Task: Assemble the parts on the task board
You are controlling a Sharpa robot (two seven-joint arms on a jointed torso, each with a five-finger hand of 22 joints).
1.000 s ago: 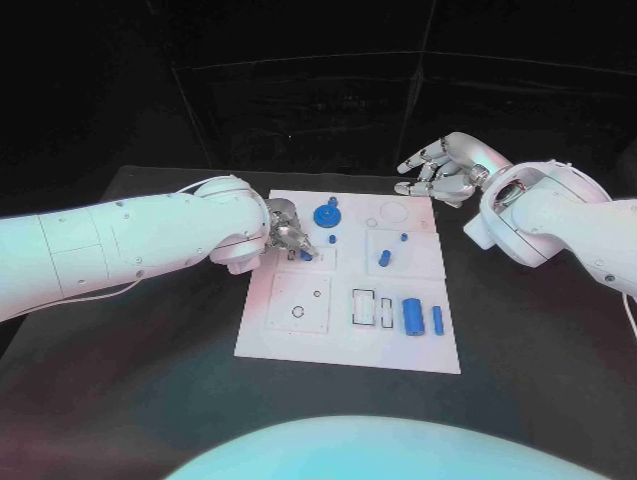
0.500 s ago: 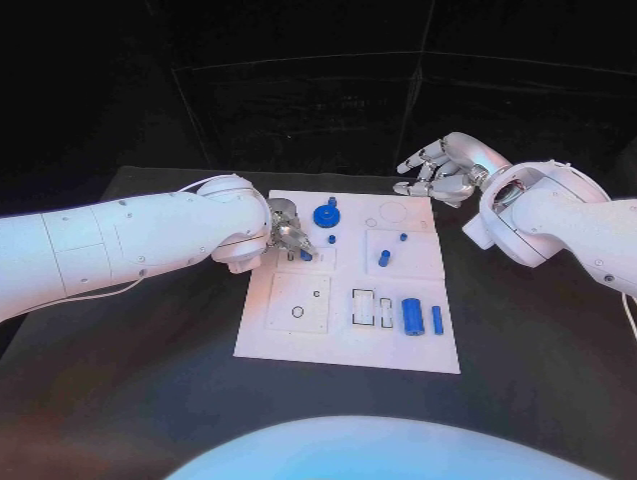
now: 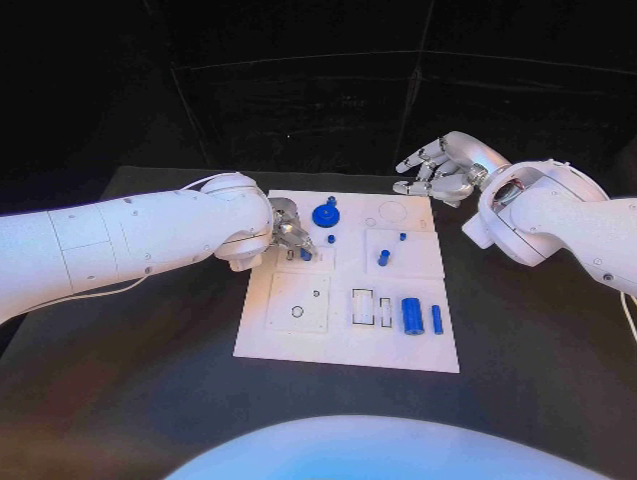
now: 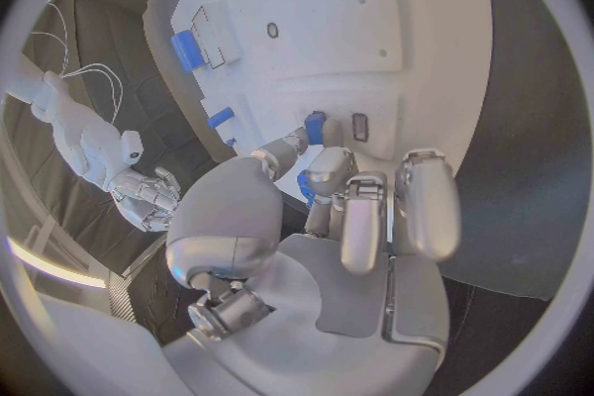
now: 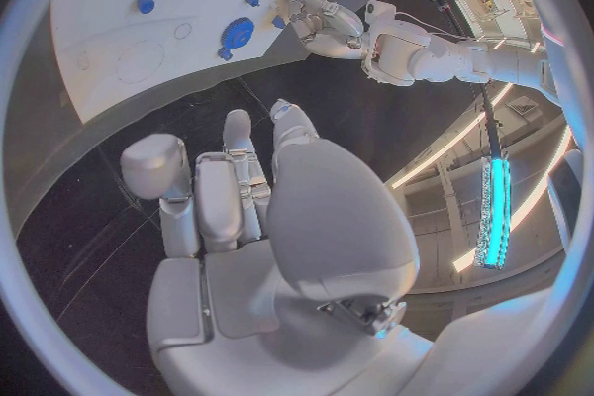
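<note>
Barely anything moves over the last second: the left robot hand (image 3: 289,236) stays low at the task board's (image 3: 350,340) far-left area, fingertips pinching a small blue peg (image 4: 315,127) just above the white surface, apparently mid-seating. The right robot hand (image 3: 436,172) keeps hovering empty, fingers apart, past the board's far corner. The blue cylinder (image 3: 412,315) waits untouched.

We see a white task board (image 3: 340,345) on a black desk (image 3: 145,380), marked with thin dark outlines of rectangles and circles. The parts on it are blue: a round disc (image 3: 327,217), a thick cylinder (image 3: 412,316), a slimmer peg (image 3: 438,319) and a few small pegs. Both arms are white, and the left hand (image 3: 289,238) and right hand (image 3: 438,172) are silver.
</note>
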